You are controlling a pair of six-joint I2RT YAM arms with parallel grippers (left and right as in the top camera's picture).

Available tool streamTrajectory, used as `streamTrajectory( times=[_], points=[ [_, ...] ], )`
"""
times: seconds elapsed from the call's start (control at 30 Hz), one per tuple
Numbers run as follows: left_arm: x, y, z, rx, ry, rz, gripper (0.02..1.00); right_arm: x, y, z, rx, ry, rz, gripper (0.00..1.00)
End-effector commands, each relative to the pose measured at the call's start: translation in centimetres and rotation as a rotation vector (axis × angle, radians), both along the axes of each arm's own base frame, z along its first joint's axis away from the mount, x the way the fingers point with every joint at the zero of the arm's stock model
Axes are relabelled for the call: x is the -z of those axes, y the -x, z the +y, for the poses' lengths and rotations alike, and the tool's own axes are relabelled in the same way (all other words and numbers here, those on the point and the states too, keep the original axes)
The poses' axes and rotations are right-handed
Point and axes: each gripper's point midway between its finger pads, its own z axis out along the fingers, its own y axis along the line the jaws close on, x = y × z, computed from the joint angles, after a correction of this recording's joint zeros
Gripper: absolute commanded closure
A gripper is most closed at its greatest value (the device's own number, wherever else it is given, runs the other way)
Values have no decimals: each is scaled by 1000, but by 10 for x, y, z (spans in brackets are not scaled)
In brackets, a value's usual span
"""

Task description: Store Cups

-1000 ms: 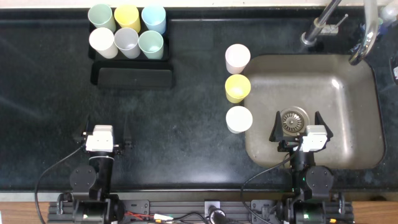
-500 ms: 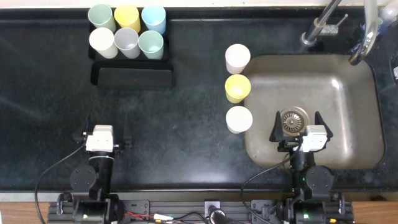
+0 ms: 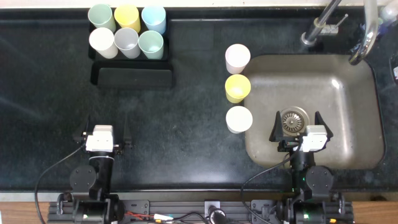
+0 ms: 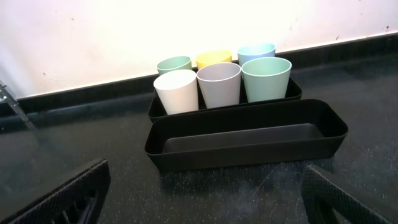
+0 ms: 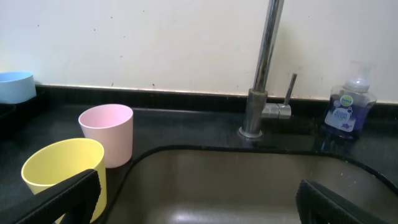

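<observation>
Your left hand [image 3: 106, 127] and right hand [image 3: 298, 122] are released. Three cups [image 3: 237, 88] stand on the table [image 3: 199, 143] along the sink's [image 3: 336, 93] left edge. Grip the white cup's [image 3: 239, 119] wall squarely; carry to the empty tray [image 3: 132, 78].

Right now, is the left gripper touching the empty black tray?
Apart. The top view shows bare countertop between the left gripper and the empty black tray.

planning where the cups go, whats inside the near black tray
Nothing: the near tray shows a bare floor. Its front wall hides the floor's nearest strip from the left wrist view.
</observation>
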Motion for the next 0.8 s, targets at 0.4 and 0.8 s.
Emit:
streamTrajectory(
  times=[0.4,0.8],
  points=[
    [-1,0,-10,55,59,-5,18,5,-1,-1,1,3,9,3],
    [-108,1,-34,95,441,126,18,5,-1,-1,1,3,9,5]
  ],
)
